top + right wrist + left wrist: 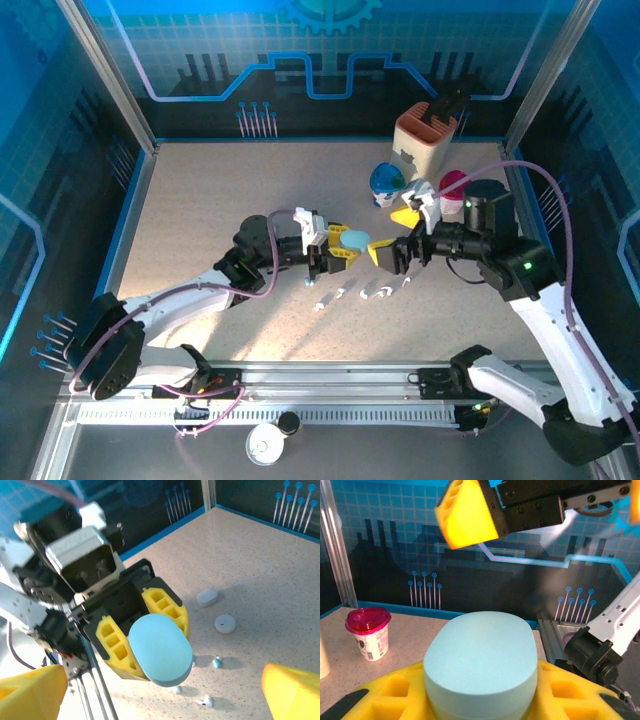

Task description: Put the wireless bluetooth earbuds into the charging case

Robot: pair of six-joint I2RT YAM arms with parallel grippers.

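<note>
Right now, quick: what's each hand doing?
Left hand: closed on the pale blue charging case.
Right hand: open, holding nothing.

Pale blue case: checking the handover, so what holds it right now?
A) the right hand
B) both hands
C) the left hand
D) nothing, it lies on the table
C: the left hand clamps the pale blue case between its yellow fingers; the right hand stands open, apart from it.
</note>
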